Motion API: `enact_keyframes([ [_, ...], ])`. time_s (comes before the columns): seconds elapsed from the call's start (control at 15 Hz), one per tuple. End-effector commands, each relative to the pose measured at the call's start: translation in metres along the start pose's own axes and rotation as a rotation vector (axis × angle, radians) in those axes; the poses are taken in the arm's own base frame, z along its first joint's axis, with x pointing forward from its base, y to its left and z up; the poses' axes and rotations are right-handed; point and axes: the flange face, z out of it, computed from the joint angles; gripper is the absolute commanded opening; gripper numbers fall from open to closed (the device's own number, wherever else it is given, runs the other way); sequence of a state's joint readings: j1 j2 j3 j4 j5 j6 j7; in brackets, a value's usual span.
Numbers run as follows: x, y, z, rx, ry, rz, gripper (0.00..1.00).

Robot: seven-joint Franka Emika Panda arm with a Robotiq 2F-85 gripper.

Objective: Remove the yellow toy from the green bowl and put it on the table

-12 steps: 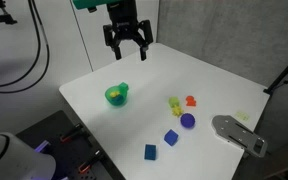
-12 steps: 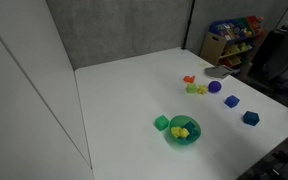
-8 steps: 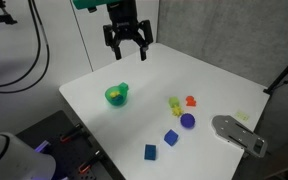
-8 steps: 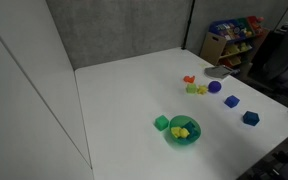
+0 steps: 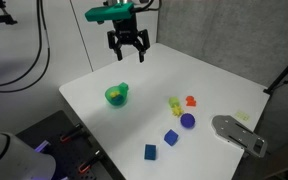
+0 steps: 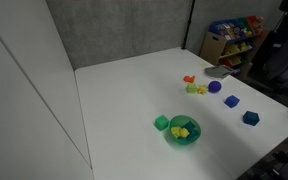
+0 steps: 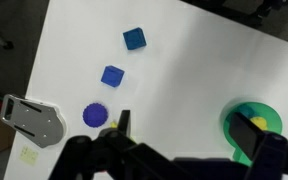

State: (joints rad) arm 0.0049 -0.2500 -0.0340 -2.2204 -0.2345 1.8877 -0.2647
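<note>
progress: nothing done | tiny pale yellow block toy inside small round green plastic bowl, lower centre | gripper spread wide, empty, top centre above white table | left: grasp, lift, place

I register my claw as black, the counter as plain white, the green bowl as bright green, the yellow toy as pale yellow, the cubes as blue, the round toy as purple and the small toy as orange.
</note>
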Motion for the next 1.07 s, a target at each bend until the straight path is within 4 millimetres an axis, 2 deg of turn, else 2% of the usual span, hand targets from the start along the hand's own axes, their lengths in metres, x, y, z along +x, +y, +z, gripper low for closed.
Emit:
enact_keyframes([
  [0.0,0.050,-0.024,0.015,0.047,0.046,-0.001,1.00],
  [0.2,0.081,-0.054,0.041,0.081,0.104,-0.012,1.00],
  [0.53,0.115,-0.106,0.094,0.118,0.164,-0.024,1.00],
  [0.8,0.130,-0.156,0.148,0.135,0.162,-0.033,1.00],
  [1.0,0.132,-0.193,0.191,0.155,0.126,-0.038,1.00],
])
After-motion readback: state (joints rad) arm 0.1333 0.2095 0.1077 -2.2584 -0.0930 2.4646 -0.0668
